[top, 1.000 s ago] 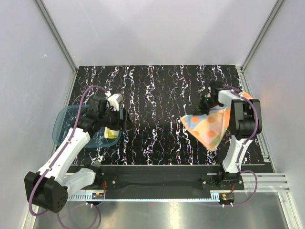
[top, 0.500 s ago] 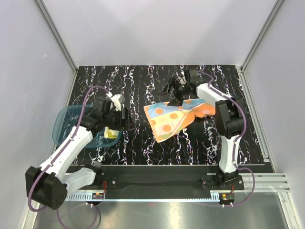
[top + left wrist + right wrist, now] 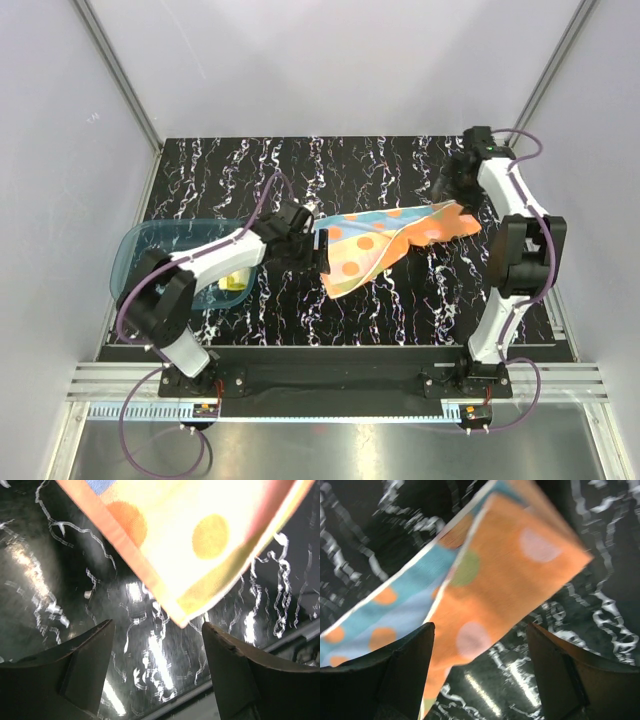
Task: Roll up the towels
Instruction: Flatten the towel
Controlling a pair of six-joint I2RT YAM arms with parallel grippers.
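Observation:
One towel [image 3: 372, 240], orange and light blue with coloured dots, lies crumpled and partly folded on the black marbled table [image 3: 300, 180]. Its left part hangs toward the near side. My left gripper [image 3: 308, 240] is at the towel's left edge. In the left wrist view, the left gripper [image 3: 157, 626] is open and a corner of the towel [image 3: 200, 535] lies just beyond the empty jaws. My right gripper [image 3: 446, 186] hovers by the towel's right end. Seen from the right wrist, this gripper [image 3: 480, 627] is open over the orange cloth [image 3: 510, 580] and holds nothing.
A translucent blue bin [image 3: 135, 250] stands at the table's left edge, with a yellow item [image 3: 232, 282] inside. Metal frame posts [image 3: 120, 90] rise at the back corners. White walls enclose the table on three sides.
The right gripper carried the towel left to the middle, let it go and drew back to the far right. The left arm swung from the bin to the towel's left edge.

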